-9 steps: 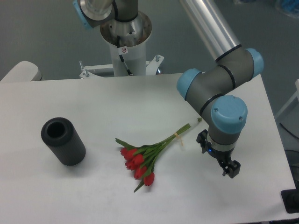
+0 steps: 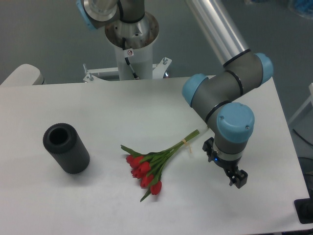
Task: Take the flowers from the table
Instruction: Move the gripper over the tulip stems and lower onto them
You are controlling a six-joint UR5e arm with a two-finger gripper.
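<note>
claw (image 2: 235, 179) hangs over the table (image 2: 98, 205) right of the flowers (image 2: 154, 164), holding nothing; whether its jaws are spread or pressed together i cannot tell. since half a second ago it has slid slightly left, toward the stems. flowers lie untouched mid-table, black cylinder (image 2: 66, 148) at far left; the approach seems underway.

A grey-blue floor (image 2: 44, 34) lies behind, with a pale rounded seat edge (image 2: 22, 74) at far left
</note>
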